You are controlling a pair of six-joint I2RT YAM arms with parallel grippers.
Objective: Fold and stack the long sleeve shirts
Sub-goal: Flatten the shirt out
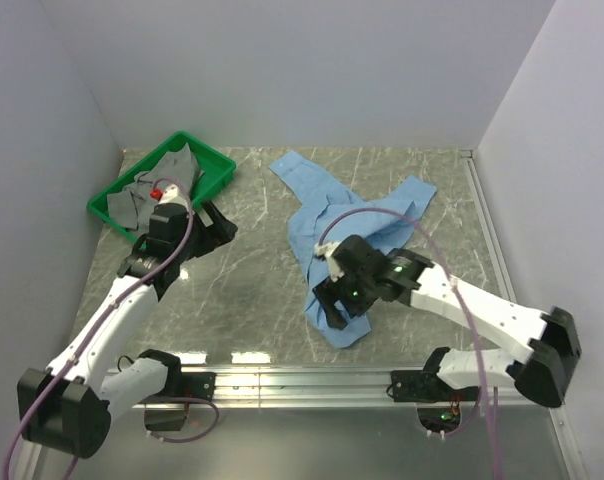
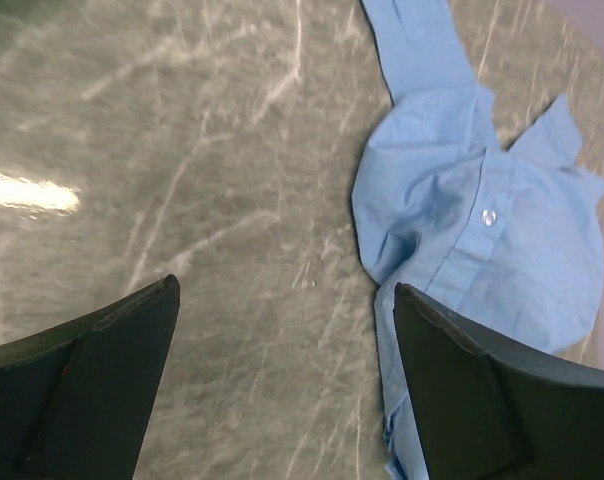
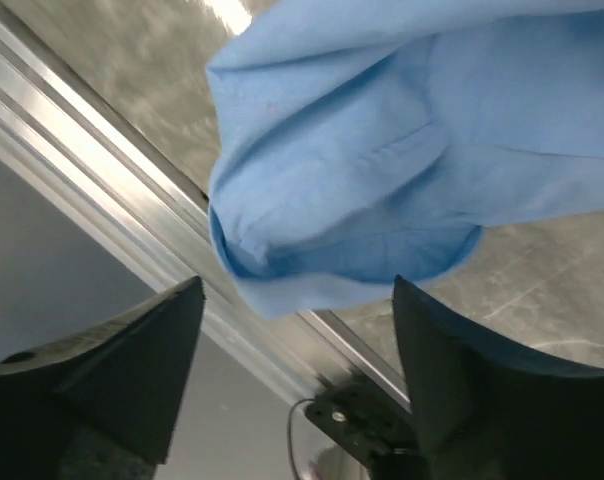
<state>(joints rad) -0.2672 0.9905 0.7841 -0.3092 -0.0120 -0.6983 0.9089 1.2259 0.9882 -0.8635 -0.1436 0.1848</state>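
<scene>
Over the light blue shirt [image 1: 307, 228], the right hand [image 3: 297, 300] gapes empty; the left hand [image 2: 287, 300] gapes too.

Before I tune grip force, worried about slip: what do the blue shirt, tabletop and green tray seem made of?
Blue shirt: thin matte woven cloth, softly creased. Tabletop: glossy veined stone or laminate, mirroring the lights. Green tray: probably moulded plastic, smooth even rim.

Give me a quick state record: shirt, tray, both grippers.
shirt: light blue, crumpled, unfolded, on the table right of centre
green tray: far left, holds grey cloths
left gripper: open, empty, over bare table near the green tray
right gripper: open, at the shirt's near edge, not gripping
fold: not yet done
</scene>
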